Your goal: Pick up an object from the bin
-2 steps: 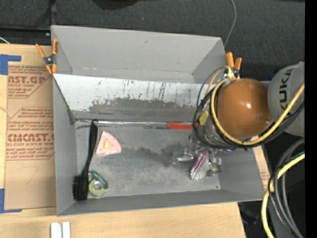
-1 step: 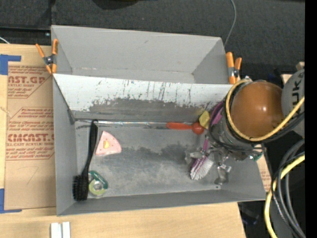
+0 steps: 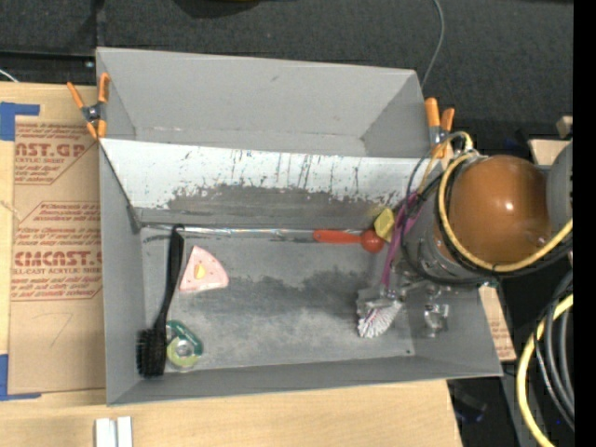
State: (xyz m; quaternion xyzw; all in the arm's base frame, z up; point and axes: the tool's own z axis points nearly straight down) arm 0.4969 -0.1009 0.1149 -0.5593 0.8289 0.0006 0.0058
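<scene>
Grey metal bin [image 3: 279,296], seen from above: you are looking at 1 arm reaching in from the right, its rounded orange cover [image 3: 494,208] sitting over the bin's right-hand wall. The hand [image 3: 402,294] is down low in the right front part of the bin, beneath that cover and a bundle of purple and yellow cables. You cannot tell how far open the hand is, and nothing can be seen held in it.

Just beside the hand, on its left and slightly nearer the front wall, lies a small white-and-purple ruffled thing [image 3: 375,319], flat on the bin floor. Whether the hand touches it cannot be made out.

Behind the hand, along the foot of the back wall, a long tool with a metal shaft and a red handle [image 3: 340,237] lies lengthwise, its red end pointing at the arm. A small yellow piece [image 3: 384,222] sits just above that red end, close against the cables.

The other 3 things lie well apart from the hand, on the left side. A pink-and-yellow wedge [image 3: 203,273] rests on the floor. A black brush [image 3: 173,287] runs along the left wall, its bristle head in the front left corner. A green-and-clear ring [image 3: 183,348] sits right beside that head.
</scene>
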